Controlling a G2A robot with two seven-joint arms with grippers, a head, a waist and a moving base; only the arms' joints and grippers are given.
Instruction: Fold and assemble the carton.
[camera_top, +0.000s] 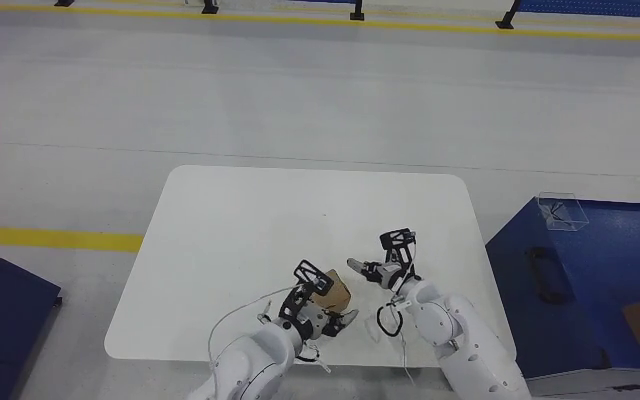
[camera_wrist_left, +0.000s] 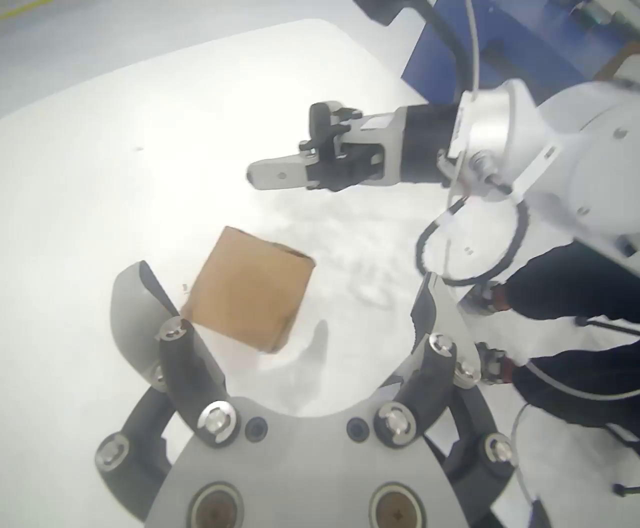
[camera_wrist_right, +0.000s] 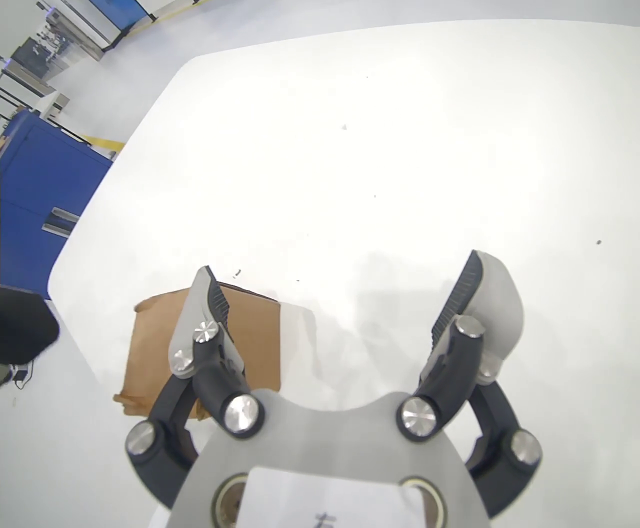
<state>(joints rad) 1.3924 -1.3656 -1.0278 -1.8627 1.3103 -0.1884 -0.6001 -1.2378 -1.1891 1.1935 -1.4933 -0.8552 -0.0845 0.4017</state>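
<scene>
A small brown carton (camera_top: 331, 290) sits on the white table (camera_top: 300, 210) near its front edge, folded into a box shape and standing skewed. My left gripper (camera_top: 325, 298) is open above it. In the left wrist view the carton (camera_wrist_left: 250, 295) shows between the fingers, close to one finger (camera_wrist_left: 135, 300). My right gripper (camera_top: 375, 253) hovers open just to the right of the carton, holding nothing. In the right wrist view the carton (camera_wrist_right: 150, 350) shows behind one finger (camera_wrist_right: 210, 305), outside the open gap of the right gripper (camera_wrist_right: 342, 265). The right gripper (camera_wrist_left: 280, 172) also shows beyond the carton in the left wrist view.
A blue cabinet (camera_top: 570, 290) stands right of the table with a clear plastic box (camera_top: 558, 210) on it. Another blue unit (camera_top: 20, 305) is off the left edge. Most of the tabletop behind the carton is bare white surface.
</scene>
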